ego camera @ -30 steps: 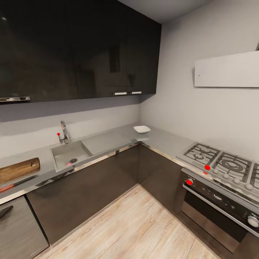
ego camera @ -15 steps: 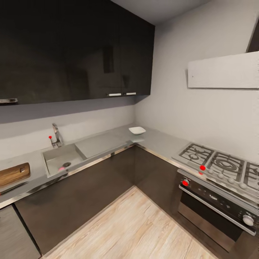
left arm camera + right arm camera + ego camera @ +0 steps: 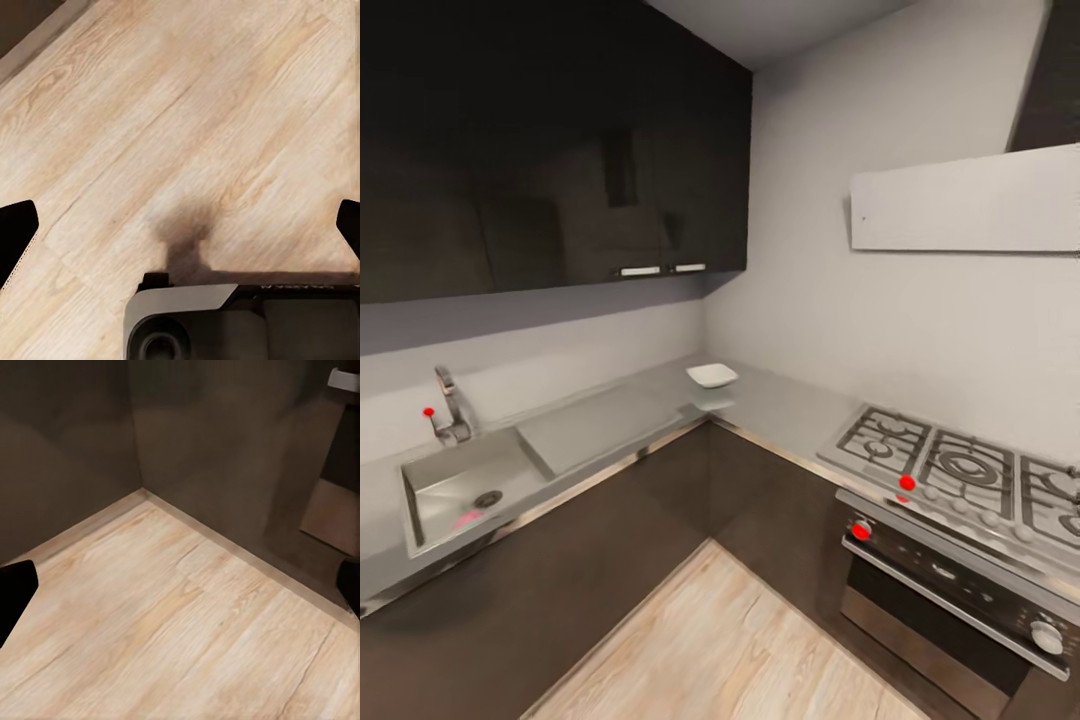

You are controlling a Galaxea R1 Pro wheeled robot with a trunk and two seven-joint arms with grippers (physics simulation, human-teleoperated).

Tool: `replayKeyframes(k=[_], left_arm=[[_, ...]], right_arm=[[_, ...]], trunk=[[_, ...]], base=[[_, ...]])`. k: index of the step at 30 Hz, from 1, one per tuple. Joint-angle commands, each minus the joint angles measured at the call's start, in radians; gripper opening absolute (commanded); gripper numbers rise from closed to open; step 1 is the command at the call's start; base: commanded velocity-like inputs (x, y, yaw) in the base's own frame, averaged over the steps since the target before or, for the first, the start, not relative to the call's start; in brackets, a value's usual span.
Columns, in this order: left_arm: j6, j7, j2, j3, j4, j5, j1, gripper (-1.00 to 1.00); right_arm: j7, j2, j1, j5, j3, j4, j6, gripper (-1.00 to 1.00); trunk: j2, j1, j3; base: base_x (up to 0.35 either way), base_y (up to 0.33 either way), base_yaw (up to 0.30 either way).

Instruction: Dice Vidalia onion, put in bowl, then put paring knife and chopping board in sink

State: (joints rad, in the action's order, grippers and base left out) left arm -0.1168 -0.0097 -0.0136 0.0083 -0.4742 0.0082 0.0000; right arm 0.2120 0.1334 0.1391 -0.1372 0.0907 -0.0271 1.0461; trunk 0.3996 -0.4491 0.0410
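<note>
The sink (image 3: 435, 478) is a grey steel basin at the left, with a round dark drain (image 3: 487, 498) and a chrome tap (image 3: 452, 412) bearing a red dot. A small pinkish patch (image 3: 468, 518) lies in the basin near the drain; I cannot tell whether it is the Vidalia onion. The white square bowl (image 3: 712, 375) stands on the grey countertop (image 3: 785, 405) in the far corner. The chopping board and paring knife are out of view. My left gripper (image 3: 180, 232) hangs open over the wooden floor. My right gripper (image 3: 180, 589) is open too, with nothing between its fingers.
A gas hob (image 3: 960, 470) with grey knobs tops an oven (image 3: 950, 600) at the right, under a pale hood (image 3: 960, 200). Dark wall cabinets (image 3: 550, 150) hang above the sink. Dark base cabinets (image 3: 610, 560) form an L around the wood floor (image 3: 730, 640). The robot's base (image 3: 225, 319) is below the left gripper.
The camera has turned to the right, so the whole picture slid left. The chopping board and paring knife passed out at the left edge. Nothing on the counter has moved.
</note>
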Motion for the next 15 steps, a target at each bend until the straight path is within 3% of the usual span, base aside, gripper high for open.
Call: replayKeyframes(k=[1,7,12,15], left_arm=[[-0.003,-0.001,0.000,0.001,0.001,0.001,0.000,1.00],[-0.003,-0.001,0.000,0.001,0.002,0.001,0.000,1.00],[-0.004,-0.001,-0.001,-0.001,0.008,0.000,0.000,1.00],[0.001,0.004,-0.013,-0.001,0.003,-0.003,0.000,1.00]], right_arm=[[0.010,0.000,0.001,-0.004,0.007,0.001,0.001,1.00],[0.010,0.000,0.001,-0.004,0.007,0.001,0.001,1.00],[0.012,0.000,0.001,-0.004,0.007,0.002,0.001,1.00],[0.012,0.000,0.001,-0.004,0.007,0.004,0.001,1.00]], trunk=[[0.000,-0.001,0.001],[0.000,-0.001,0.006],[0.000,-0.001,0.007],[0.000,-0.001,0.008]], base=[[0.329,0.026,-0.197],[0.330,0.008,-0.166],[0.312,-0.013,-0.035],[0.131,-0.016,-0.008]])
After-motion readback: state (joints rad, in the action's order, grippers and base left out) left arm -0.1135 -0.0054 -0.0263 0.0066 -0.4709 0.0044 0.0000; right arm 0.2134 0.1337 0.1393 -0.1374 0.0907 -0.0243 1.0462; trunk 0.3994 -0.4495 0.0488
